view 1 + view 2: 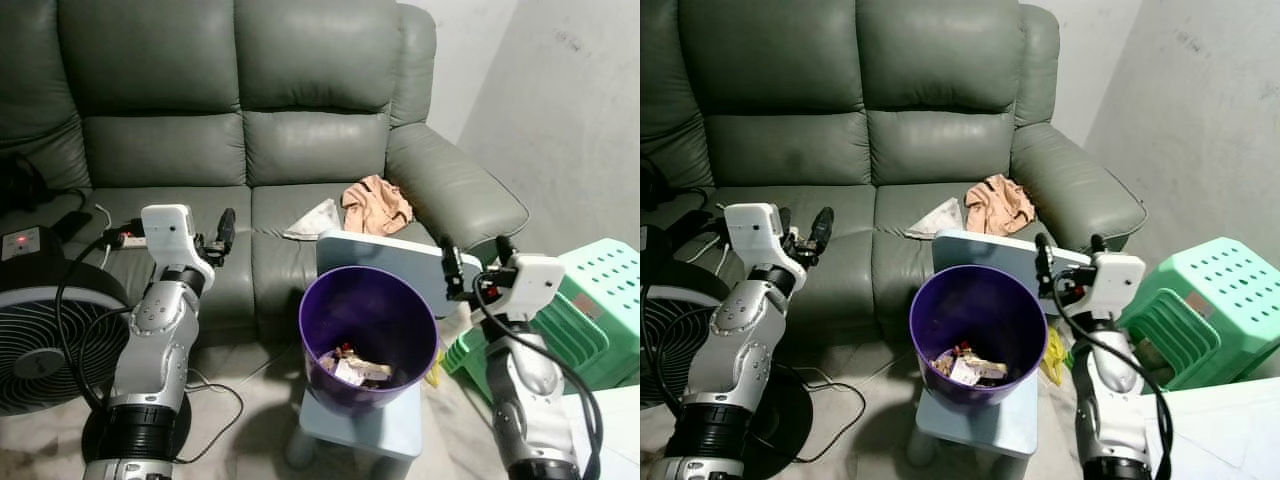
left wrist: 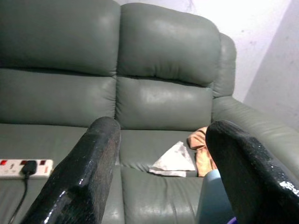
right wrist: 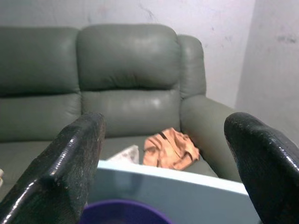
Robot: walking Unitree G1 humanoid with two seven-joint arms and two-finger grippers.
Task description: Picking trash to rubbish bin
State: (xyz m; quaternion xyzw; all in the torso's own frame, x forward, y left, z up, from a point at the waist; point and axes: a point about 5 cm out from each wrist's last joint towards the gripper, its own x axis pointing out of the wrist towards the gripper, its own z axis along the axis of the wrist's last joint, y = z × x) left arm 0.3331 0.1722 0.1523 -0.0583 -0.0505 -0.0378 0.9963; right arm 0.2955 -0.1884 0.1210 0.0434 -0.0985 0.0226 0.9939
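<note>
A purple rubbish bin (image 1: 372,300) stands on a light blue stool (image 1: 375,428) in front of the grey sofa (image 1: 230,120). Several scraps of trash (image 1: 352,368) lie in its bottom. On the sofa seat behind it lie a white crumpled paper (image 1: 314,220) and a peach-coloured crumpled wrapper (image 1: 376,205). My left gripper (image 1: 213,240) is raised left of the bin, over the seat's front edge, open and empty. Just right of the bin's rim, my right gripper (image 1: 478,258) is open and holds nothing. Both wrist views look at the paper (image 2: 175,158) and the wrapper (image 3: 170,149) between open fingers.
A light blue flat panel (image 1: 395,258) leans behind the bin. A black fan (image 1: 40,330) with cables stands on the floor at the left. A white power strip (image 1: 125,238) lies on the seat. Green plastic stools (image 1: 590,295) are stacked at the right by the wall.
</note>
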